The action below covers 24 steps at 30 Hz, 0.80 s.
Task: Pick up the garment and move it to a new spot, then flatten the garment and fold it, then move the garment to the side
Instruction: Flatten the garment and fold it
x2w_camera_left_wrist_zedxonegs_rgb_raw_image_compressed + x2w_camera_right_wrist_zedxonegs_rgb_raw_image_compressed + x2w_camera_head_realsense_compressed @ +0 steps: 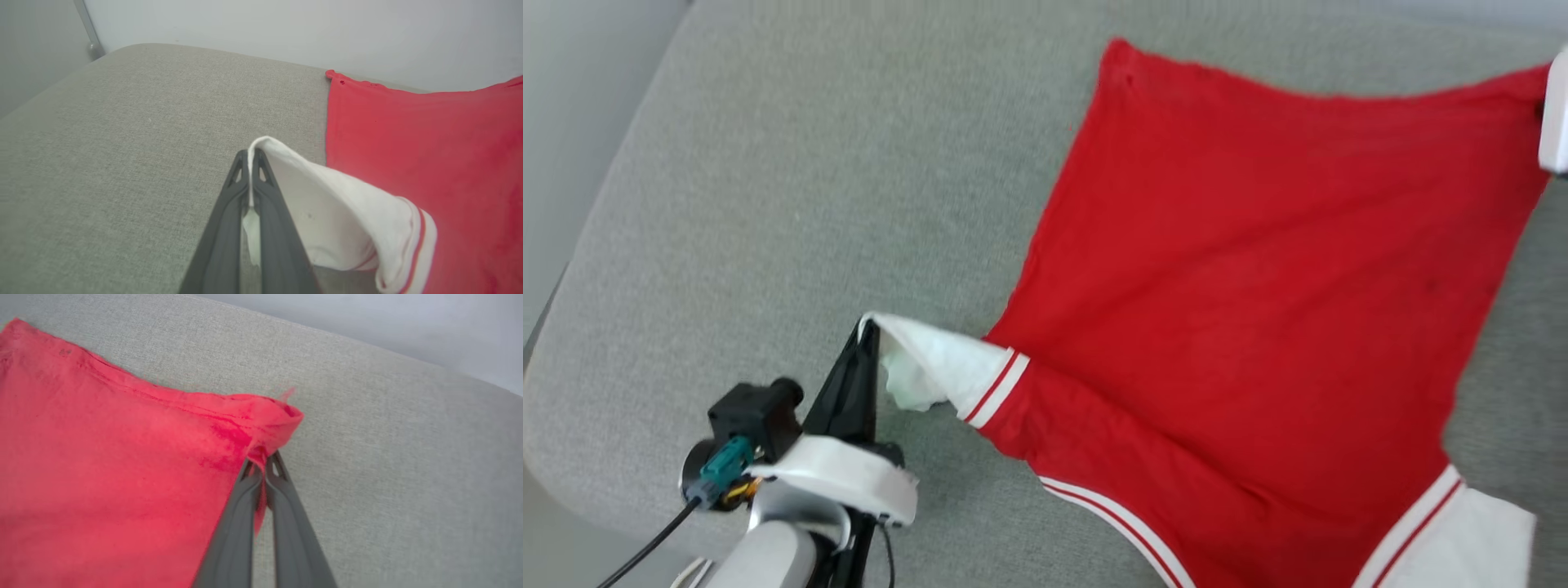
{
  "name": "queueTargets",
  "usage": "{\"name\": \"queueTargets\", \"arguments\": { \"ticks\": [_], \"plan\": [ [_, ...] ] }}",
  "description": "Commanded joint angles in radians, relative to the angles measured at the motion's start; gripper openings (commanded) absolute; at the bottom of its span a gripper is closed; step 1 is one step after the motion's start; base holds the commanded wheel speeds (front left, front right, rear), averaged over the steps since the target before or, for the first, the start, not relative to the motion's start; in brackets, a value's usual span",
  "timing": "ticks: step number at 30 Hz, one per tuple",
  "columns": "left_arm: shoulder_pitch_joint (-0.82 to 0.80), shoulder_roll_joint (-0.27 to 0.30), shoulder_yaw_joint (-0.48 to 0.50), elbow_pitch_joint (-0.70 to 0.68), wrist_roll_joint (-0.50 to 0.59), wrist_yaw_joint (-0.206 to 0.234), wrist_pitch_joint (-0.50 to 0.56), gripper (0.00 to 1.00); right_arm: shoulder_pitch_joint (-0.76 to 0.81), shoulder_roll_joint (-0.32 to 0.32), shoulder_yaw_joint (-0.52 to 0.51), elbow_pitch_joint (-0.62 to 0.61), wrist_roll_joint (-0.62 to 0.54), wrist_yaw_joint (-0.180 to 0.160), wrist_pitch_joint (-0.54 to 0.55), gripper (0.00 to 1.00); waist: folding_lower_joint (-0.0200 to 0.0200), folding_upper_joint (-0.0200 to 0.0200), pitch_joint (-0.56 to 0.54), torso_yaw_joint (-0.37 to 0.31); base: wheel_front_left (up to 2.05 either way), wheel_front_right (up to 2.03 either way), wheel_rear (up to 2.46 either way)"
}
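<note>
The garment (pixel 1241 286), a red shirt with white striped-trim sleeves, lies spread on the grey cushion, plain red side up. My left gripper (pixel 870 327) sits at the lower left, shut on the tip of one white sleeve (pixel 939 367), which it holds lifted and stretched away from the body. In the left wrist view the left gripper (pixel 250 154) pinches that white sleeve (pixel 347 220) between both fingers. In the right wrist view my right gripper (pixel 263 459) is shut on the garment's (pixel 102 469) red hem corner. A pale part of the right arm (pixel 1556 114) shows at the far right edge.
The grey fabric cushion (pixel 809 204) has bare room to the left of the garment. Its rounded edge runs along the left and lower left. A pale wall (pixel 286 24) stands behind it. The other white sleeve (pixel 1462 539) lies flat at the lower right.
</note>
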Motion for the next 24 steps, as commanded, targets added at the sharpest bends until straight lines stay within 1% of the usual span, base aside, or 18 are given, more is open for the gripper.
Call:
{"name": "queueTargets", "arguments": {
  "ticks": [1,3,6,9,11,12,13,17,19,22,23,24],
  "plan": [
    [0.031,0.012,0.002,0.007,-0.006,0.01,0.01,0.0,0.058,-0.03,0.034,-0.034,0.032,-0.001,0.014,0.0,-0.0001,0.0,-0.106,-0.055,0.0,0.0,0.0],
    [0.066,0.023,0.008,0.009,-0.015,0.022,0.021,0.0,0.129,-0.058,0.076,-0.097,0.087,-0.001,0.034,0.0,-0.0001,0.0,-0.154,-0.078,0.0,0.0,0.0],
    [0.125,0.041,0.023,0.014,-0.028,0.047,0.036,0.0,0.284,-0.101,0.122,-0.196,0.151,-0.001,0.066,0.0,-0.0001,0.0,-0.235,-0.116,0.0,0.0,0.0],
    [0.177,0.059,0.034,0.005,-0.041,0.071,0.052,0.0,0.459,-0.134,0.121,-0.308,0.207,-0.001,0.109,0.0,-0.0001,0.0,-0.289,-0.15,0.0,0.0,0.0],
    [0.21,0.067,0.042,0.0,-0.048,0.084,0.06,0.0,0.589,-0.139,0.106,-0.378,0.233,-0.001,0.134,0.0,-0.0001,0.0,-0.321,-0.171,0.0,0.0,0.0],
    [0.21,0.067,0.042,0.0,-0.048,0.084,0.06,0.0,0.589,-0.139,0.106,-0.378,0.233,-0.001,0.134,0.0,-0.0001,0.0,-0.321,-0.171,0.0,0.0,0.0],
    [0.224,0.072,0.044,-0.005,-0.052,0.091,0.065,0.0,0.653,-0.141,0.096,-0.418,0.247,-0.001,0.144,0.0,-0.0001,0.0,-0.33,-0.179,0.0,0.0,0.0],
    [0.267,0.092,0.054,-0.02,-0.061,0.109,0.083,0.0,0.912,-0.102,0.045,-0.523,0.286,-0.001,0.2,0.0,-0.0001,0.0,-0.364,-0.211,0.0,0.0,0.0],
    [0.285,0.098,0.056,-0.03,-0.062,0.118,0.092,0.0,1.025,-0.078,0.02,-0.551,0.29,-0.001,0.221,0.0,-0.0001,0.0,-0.372,-0.223,0.0,0.0,0.0],
    [0.293,0.106,0.059,-0.051,-0.065,0.13,0.104,0.0,1.142,-0.025,-0.023,-0.585,0.297,-0.001,0.239,0.0,-0.0001,0.0,-0.372,-0.236,0.0,0.0,0.0],
    [0.298,0.109,0.061,-0.055,-0.067,0.133,0.106,0.0,1.167,-0.005,-0.037,-0.596,0.303,-0.001,0.24,0.09,-0.0001,0.0,-0.371,-0.241,0.0,0.0,0.0],
    [0.302,0.113,0.062,-0.06,-0.067,0.137,0.109,0.0,1.183,0.012,-0.051,-0.613,0.303,-0.001,0.229,0.93,-0.0001,0.0,-0.37,-0.246,0.0,0.0,0.0]
  ]
}}
